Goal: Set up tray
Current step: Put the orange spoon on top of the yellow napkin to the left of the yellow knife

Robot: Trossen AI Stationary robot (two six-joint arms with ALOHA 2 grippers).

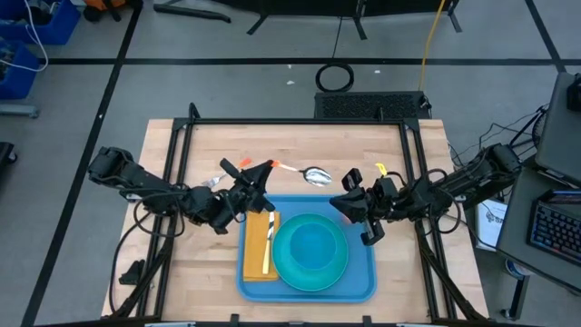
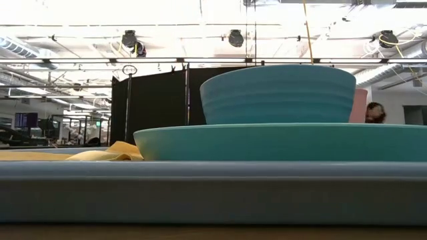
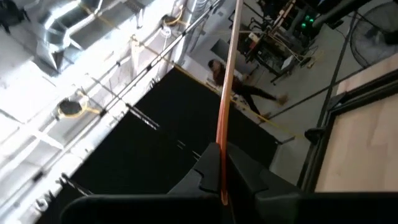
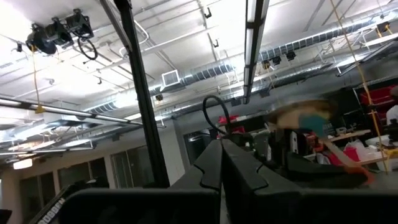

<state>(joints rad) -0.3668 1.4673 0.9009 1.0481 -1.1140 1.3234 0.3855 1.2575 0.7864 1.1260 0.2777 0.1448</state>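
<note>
I've got the blue tray (image 1: 307, 289) sitting lower centre of the high view on the wooden table (image 1: 172, 272). On it: teal plate (image 1: 311, 252) w/ a teal bowl (image 2: 277, 93) stacked on top, clear in the low view, and a yellow-orange napkin (image 1: 260, 247) along the tray's left side w/ a yellow-handled utensil (image 1: 269, 243) lying on it, prob a knife but I can't be sure from up here.

Left gripper (image 1: 257, 178) is just above the tray's upper left corner, fingers pinched tight on a thin orange handle (image 3: 224, 118); in the left wrist view that handle runs straight up out from between the fingers. Right gripper (image 1: 352, 207) hangs over the tray's upper right corner, fingers pressed together w/ nothing between them in the right wrist view.

A metal spoon (image 1: 315, 174) is held up in the left gripper just above the tray, centre frame.
</note>
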